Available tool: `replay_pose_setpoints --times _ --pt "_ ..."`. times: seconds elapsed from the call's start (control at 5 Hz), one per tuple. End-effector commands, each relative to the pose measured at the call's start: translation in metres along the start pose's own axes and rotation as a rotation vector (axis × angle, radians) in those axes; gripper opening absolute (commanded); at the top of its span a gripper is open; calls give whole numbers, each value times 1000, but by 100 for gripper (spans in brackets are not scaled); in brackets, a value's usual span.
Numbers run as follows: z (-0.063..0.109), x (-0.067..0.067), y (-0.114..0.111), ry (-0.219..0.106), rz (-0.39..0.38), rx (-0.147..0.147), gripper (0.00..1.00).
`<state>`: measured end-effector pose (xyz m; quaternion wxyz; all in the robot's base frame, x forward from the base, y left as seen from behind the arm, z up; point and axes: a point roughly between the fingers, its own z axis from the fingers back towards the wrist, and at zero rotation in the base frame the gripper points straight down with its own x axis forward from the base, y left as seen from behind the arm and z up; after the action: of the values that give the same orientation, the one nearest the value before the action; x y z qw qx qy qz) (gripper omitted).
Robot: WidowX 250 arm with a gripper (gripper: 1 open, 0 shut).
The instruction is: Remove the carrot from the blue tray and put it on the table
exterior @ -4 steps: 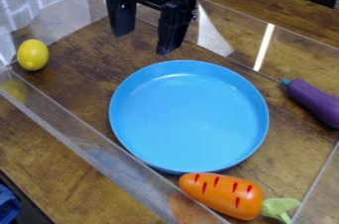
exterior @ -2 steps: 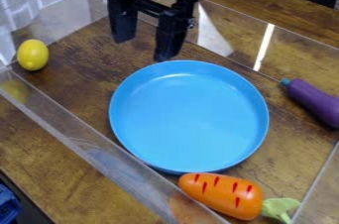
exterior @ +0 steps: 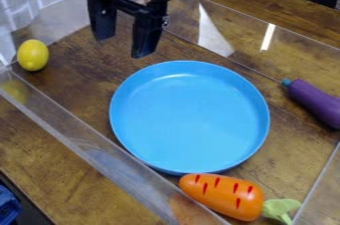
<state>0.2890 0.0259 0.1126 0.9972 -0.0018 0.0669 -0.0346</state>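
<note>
A single overhead-angled view looks down on a dark wood-grain counter [exterior: 80, 90] edged by clear acrylic walls [exterior: 80, 134]. The orange toy carrot [exterior: 224, 195], marked with short dark stripes and tipped with a pale green leafy top, lies on its side on the counter at the bottom right of the view, just outside the near rim of the blue tray [exterior: 190, 115] and close beside it. The tray, a wide round plate with a shallow raised rim, has nothing in it.

The black end effector [exterior: 123, 32] hangs at the upper left, pointing straight down, well apart from the carrot, with the whole tray lying between the two. Its two fingers stand wide open and hold nothing. It sits above bare counter just beyond the tray's far edge.

A yellow lemon [exterior: 32, 55] rests at the far left near the wall. A purple eggplant [exterior: 319, 103] lies at the right edge, near the tray's rim.
</note>
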Motion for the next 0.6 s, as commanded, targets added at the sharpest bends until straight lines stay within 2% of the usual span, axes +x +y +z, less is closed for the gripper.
replay_pose_setpoints --times 0.0,0.2,0.4 --pt "1 1 0 -26 -69 20 100" --pt "-7 0 4 -25 -130 35 100" --pt "-11 0 7 -20 -43 27 100"
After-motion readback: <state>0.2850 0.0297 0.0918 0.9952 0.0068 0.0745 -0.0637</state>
